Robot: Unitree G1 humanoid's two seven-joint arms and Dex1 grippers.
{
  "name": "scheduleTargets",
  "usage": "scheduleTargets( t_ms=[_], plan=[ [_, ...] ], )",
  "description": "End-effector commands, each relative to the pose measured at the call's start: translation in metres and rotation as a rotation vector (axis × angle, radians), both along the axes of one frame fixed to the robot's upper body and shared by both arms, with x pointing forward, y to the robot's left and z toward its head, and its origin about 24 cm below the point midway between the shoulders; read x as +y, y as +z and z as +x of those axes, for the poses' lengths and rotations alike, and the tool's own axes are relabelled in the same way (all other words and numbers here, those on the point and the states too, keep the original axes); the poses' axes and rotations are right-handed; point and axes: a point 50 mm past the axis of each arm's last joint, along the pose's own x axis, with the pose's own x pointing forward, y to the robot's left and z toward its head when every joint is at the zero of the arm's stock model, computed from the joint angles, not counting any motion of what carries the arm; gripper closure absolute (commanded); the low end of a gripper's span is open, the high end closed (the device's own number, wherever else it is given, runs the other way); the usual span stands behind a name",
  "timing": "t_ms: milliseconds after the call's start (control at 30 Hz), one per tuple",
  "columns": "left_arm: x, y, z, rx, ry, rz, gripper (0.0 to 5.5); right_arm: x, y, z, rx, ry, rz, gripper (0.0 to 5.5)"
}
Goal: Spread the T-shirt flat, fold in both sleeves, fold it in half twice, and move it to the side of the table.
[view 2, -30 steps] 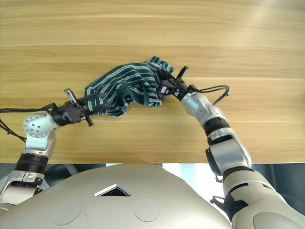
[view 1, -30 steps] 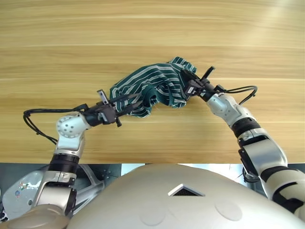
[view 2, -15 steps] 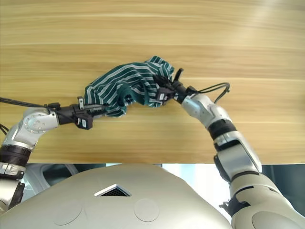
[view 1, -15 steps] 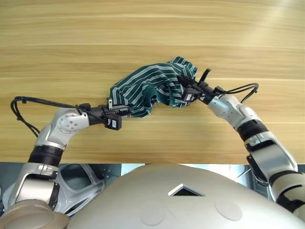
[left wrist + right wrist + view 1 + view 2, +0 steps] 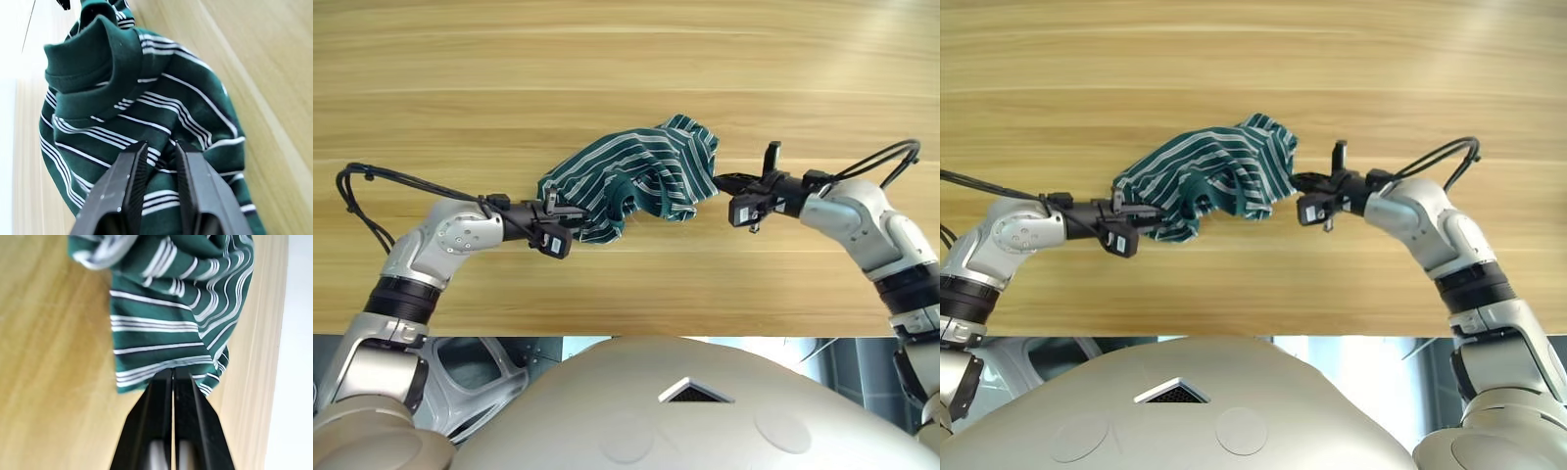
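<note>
Looking down, I see the crumpled striped shirt [image 5: 631, 181] mid-table [image 5: 626, 59], my left claw [image 5: 574, 209] pinched on its left edge, my right claw [image 5: 719, 180] shut on nothing beside its right hem.

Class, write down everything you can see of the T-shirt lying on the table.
The T-shirt, soft dark green cloth with thin white stripes, lies crumpled in a heap on the wooden table, not yet spread flat. The left gripper pinches its left edge; the right gripper, shut, is beside its right hem, holding nothing.
</note>
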Motion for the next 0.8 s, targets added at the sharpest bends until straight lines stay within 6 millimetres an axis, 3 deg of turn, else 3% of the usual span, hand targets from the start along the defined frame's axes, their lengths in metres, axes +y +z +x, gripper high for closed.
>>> scheduleTargets(
  t_ms=[33, 233, 433, 600, 800],
  plan=[
    [0.006, -0.002, 0.003, -0.007, -0.014, 0.051, 4.43, 0.006, 0.008, 0.013, -0.037, 0.033, -0.083, 5.44],
    [0.002, -0.013, -0.003, 0.028, -0.055, 0.069, 4.43, 0.021, 0.0, 0.022, -0.037, 0.077, -0.134, 5.44],
    [0.001, -0.016, -0.008, 0.056, -0.078, 0.06, 4.43, 0.037, -0.021, 0.013, 0.043, 0.141, -0.134, 5.44],
    [0.006, -0.015, -0.005, 0.062, -0.071, 0.078, 4.43, 0.03, -0.043, 0.006, 0.127, 0.135, -0.174, 5.44],
    [0.024, -0.013, 0.004, 0.042, -0.036, 0.17, 4.43, 0.001, -0.063, 0.0, 0.199, 0.056, -0.235, 5.44]
  ],
)
